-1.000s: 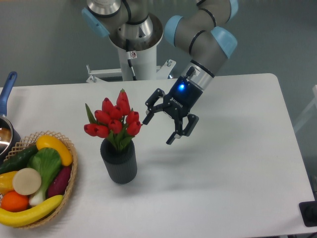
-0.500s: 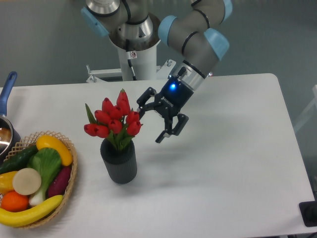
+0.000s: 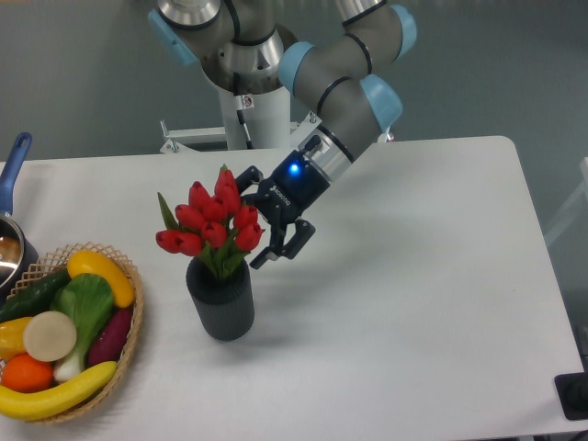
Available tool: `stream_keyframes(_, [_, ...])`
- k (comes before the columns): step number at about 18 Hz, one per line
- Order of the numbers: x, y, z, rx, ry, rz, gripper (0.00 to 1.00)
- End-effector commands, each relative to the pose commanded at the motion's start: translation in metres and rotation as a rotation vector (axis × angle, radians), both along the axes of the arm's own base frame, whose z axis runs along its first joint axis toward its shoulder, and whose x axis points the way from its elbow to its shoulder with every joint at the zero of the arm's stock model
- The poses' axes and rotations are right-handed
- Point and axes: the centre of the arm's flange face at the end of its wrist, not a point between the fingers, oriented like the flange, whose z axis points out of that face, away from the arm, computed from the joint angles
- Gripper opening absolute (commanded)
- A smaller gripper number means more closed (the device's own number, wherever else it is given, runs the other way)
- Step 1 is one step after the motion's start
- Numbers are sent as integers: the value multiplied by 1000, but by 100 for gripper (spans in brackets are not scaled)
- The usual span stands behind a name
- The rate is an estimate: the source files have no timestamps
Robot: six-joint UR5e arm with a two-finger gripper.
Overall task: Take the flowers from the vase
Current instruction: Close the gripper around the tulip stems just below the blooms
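Nearest me the wicker basket of fruit [image 3: 129, 276] sits at the tabletop's [image 3: 413, 303] left edge, and just right of it the dark vase [image 3: 221, 299] stands upright with the flowers [image 3: 213, 223] in it, red buds bunched above the rim. My pincer [image 3: 250, 219] is released, jaws spread, at bud height right beside the bunch on its right; one finger looks hidden behind the buds, contact unclear. Judgement: I should drop lower so the jaws straddle the stems under the buds, close gently, then lift straight up so the vase doesn't tip.
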Motion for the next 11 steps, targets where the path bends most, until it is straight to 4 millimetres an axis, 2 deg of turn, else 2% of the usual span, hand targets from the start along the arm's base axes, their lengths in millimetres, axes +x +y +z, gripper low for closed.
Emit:
stream_keyframes(5, [1,0,3,40,-44,4,100])
stream_keyframes(11, [8,12,-13,29,-74,-23,100])
